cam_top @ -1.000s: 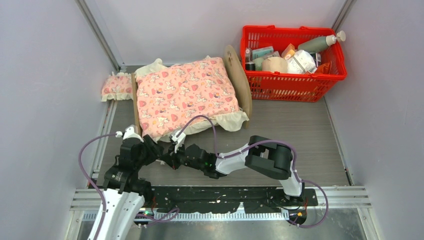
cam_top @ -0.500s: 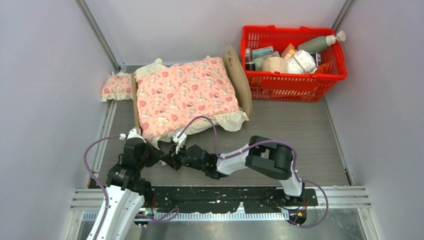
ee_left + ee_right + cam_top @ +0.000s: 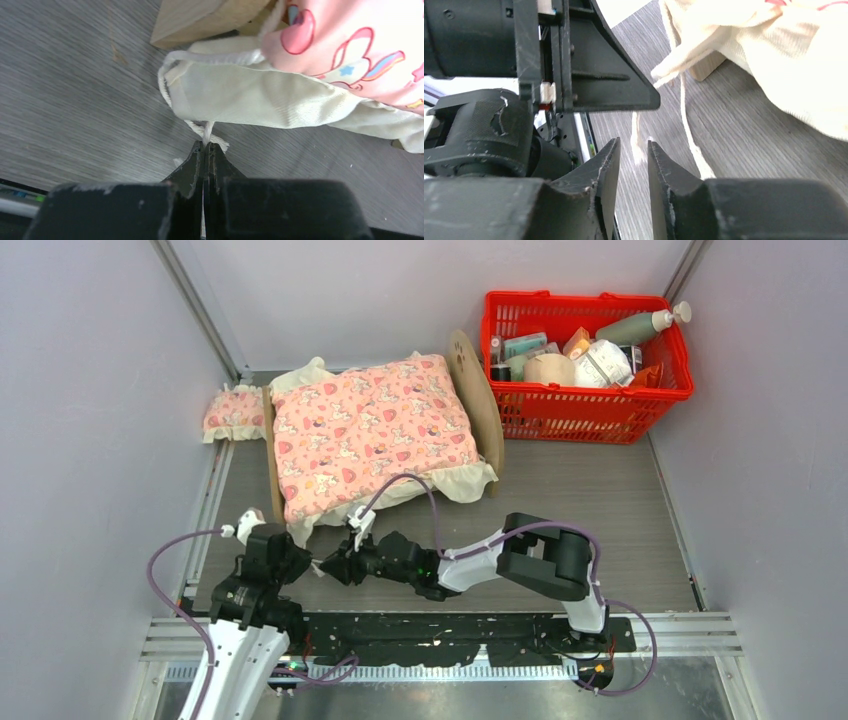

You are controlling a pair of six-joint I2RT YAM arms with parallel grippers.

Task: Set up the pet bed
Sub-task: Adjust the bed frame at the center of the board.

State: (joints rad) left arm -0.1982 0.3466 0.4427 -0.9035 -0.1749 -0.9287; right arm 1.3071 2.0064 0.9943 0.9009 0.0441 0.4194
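The pet bed (image 3: 478,390) stands at the back left of centre, with its arched wooden headboard on the right. A pink patterned blanket (image 3: 370,430) with a cream frill (image 3: 260,100) covers it, so the mattress is hidden. My left gripper (image 3: 205,146) is shut on a thin white cord (image 3: 207,131) hanging from the frill's near-left corner, by the bed's wooden leg (image 3: 200,20). My right gripper (image 3: 633,145) sits just beside the left gripper (image 3: 305,562). Its jaws are a little apart and grip nothing, and a loose cord (image 3: 684,115) trails over the floor ahead of them.
A small pink frilled pillow (image 3: 234,412) lies on the floor left of the bed, against the wall rail. A red basket (image 3: 585,405) full of bottles and packets stands at the back right. Grey walls close in on both sides.
My left gripper has shut on the cord and drawn back toward the near left. My right gripper, shut before, has parted its jaws and shifted slightly toward the front.
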